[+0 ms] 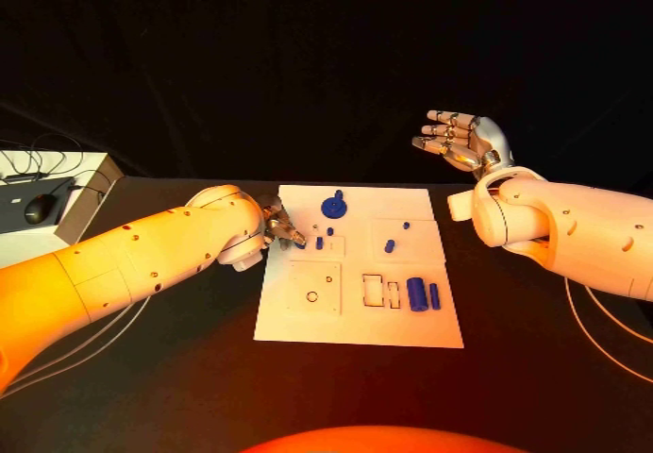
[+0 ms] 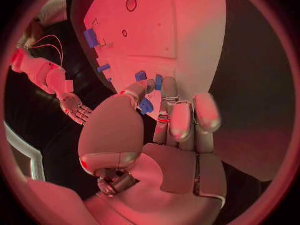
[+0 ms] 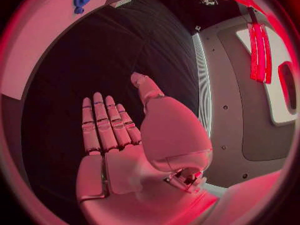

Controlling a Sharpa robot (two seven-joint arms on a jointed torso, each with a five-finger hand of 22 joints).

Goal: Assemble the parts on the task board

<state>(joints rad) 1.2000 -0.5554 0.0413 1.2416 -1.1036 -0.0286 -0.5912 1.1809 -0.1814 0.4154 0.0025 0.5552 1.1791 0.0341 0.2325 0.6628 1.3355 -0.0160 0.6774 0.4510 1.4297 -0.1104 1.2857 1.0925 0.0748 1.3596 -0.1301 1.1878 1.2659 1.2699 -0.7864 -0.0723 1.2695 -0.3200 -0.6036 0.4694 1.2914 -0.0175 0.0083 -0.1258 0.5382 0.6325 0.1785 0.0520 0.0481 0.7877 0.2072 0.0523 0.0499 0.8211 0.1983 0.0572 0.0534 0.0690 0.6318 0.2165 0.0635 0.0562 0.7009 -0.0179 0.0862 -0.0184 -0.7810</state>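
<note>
Two hands over a black surface (image 1: 163,377). Far left, at the surface's edge: pale box (image 1: 85,179) w/ a dark mouse (image 1: 40,209) on a black pad.

Left hand (image 1: 282,226) sits at the left edge of the task board (image 1: 357,326), fingers down on the white plate. Left wrist view: fingers (image 2: 180,120) lie together, tips among small blue parts (image 2: 145,105); can't tell if any is actually pinched.

On the board, L to R: blue round gear-like part (image 1: 333,206) near the far edge, two short blue pegs (image 1: 324,237) just right of the left hand, another peg (image 1: 390,246) mid-board, a small one (image 1: 406,226) further right. Nearer side: blue block (image 1: 416,293) and slim blue bar (image 1: 434,295) side by side, right of rectangular cut-outs.

Right hand (image 1: 462,140) is raised beyond the board's far right corner, well apart from it, fingers straight and close together, holding nothing. Right wrist view confirms bare palm (image 3: 125,155).
</note>
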